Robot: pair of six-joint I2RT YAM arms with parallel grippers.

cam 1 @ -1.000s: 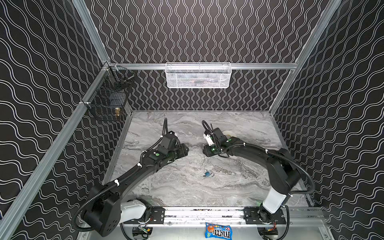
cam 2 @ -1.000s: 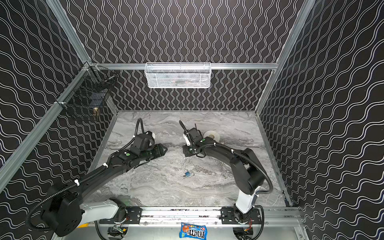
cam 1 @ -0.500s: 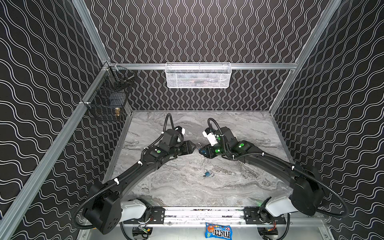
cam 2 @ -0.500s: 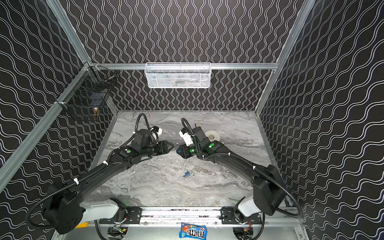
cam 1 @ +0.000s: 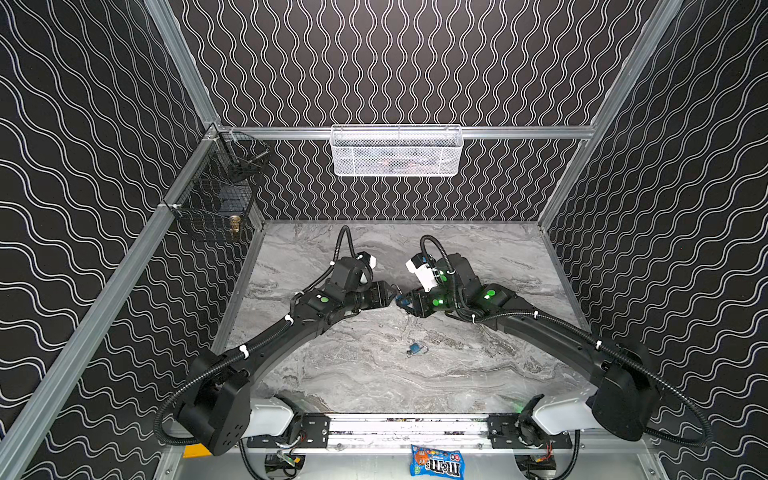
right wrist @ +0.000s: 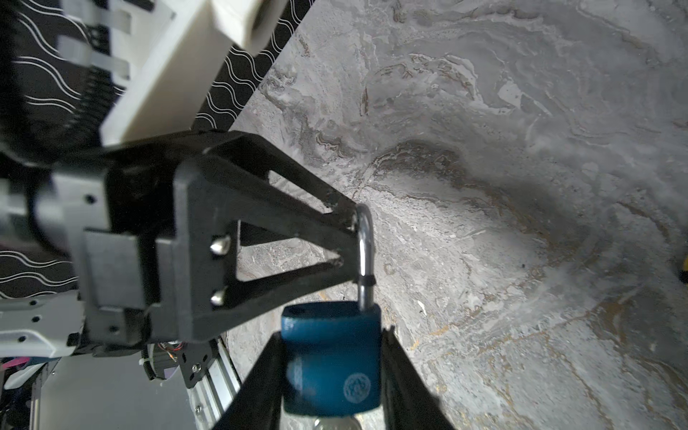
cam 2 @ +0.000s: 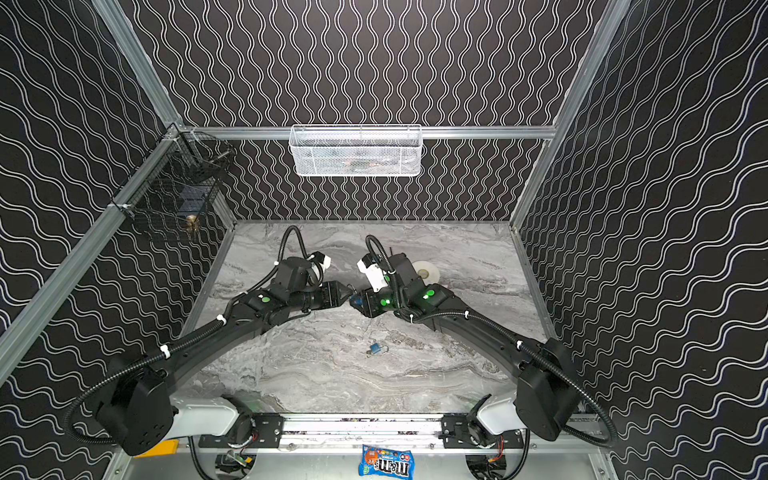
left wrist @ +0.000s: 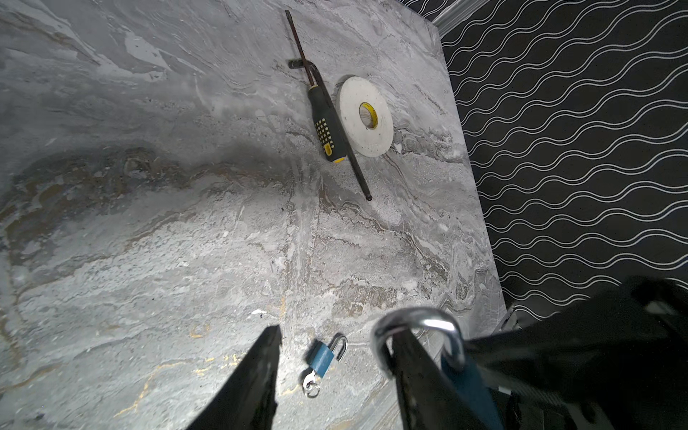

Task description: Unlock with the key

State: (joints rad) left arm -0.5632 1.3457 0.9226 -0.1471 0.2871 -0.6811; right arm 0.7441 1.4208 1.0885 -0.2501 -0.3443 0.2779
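- Two blue padlocks here: we count one up in the air and one on the table (cam 1: 340, 374).
- We see the right gripper (right wrist: 332, 335) pinching the held padlock (right wrist: 335, 372) across its blue body, with the shackle (right wrist: 366, 253) pointing away from the wrist.
- A bit of silver metal pokes out under that body at the frame edge. We cannot tell whether it is a key.
- We see the left gripper (left wrist: 337, 331) spread. One finger (left wrist: 417, 372) is threaded through the shackle loop and the other finger stands clear of it.
- In both top views the two grippers meet tip to tip over the middle of the table.
- The second padlock (left wrist: 321, 358) lies flat on the table, nearer the front rail, well apart from both grippers.
- The key (left wrist: 311, 385) sits at that lock's base with a small ring on it.
- We also note a screwdriver (left wrist: 327, 130), a tape roll (left wrist: 366, 115) and a long bent rod (left wrist: 357, 175). They lie close together behind the right arm.
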